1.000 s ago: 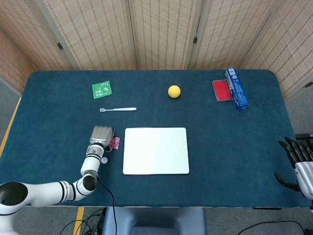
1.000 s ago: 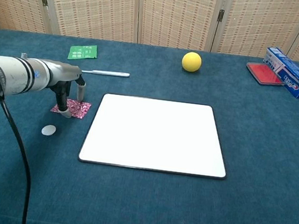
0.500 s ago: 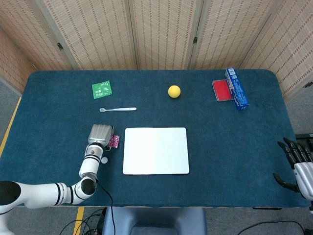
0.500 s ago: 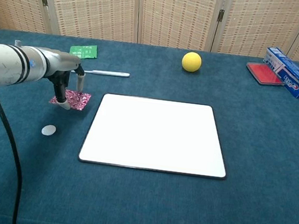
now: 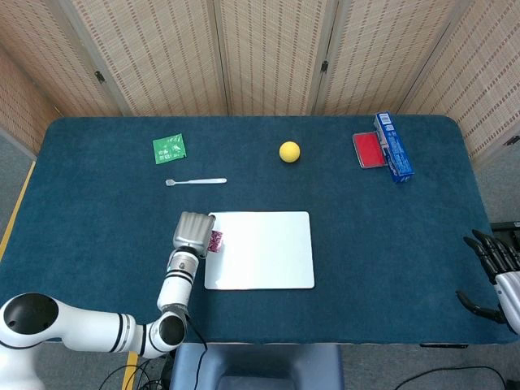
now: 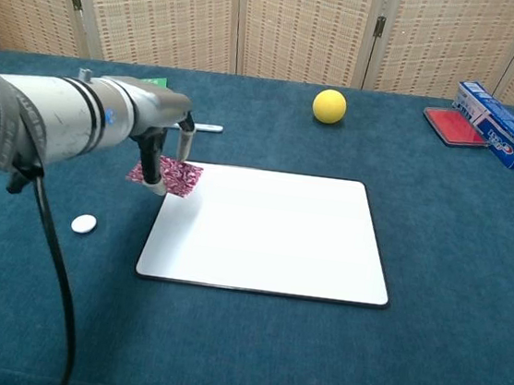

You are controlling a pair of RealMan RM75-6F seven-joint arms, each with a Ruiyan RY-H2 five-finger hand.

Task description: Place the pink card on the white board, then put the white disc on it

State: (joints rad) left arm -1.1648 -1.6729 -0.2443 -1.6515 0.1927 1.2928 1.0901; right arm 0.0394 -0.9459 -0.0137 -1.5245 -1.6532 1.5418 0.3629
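Presently, findings as follows.

Left hand [image 6: 165,145]: fingers pinch the pink card [image 6: 167,177] and hold it off the cloth, by the far-left corner of the white board [image 6: 271,236].
Card position: in the head view it overlaps the board's left edge only — most of the card is not yet above the white surface.
Disc [image 6: 83,223]: lies on the table [image 5: 106,203], left of the board and well apart from the hand; untouched.
Right hand [image 5: 496,264]: at the far right table edge, fingers apart, holding nothing.
Risk 1: if the card is let go at this spot it would likely land straddling the rim, part on cloth — cause being the short reach inward.
Risk 2: the pinch takes the card by two opposite edges, so it stays about level; a thin card may slip or turn in the fingers on the way down.
Risk 3: a card set close to the edge leaves little room for the disc to sit squarely on it.
Change from half a second ago: the card lay on the cloth left of the board with the hand on it; now both are raised and shifted right to the board's edge. Disc and right hand unchanged.
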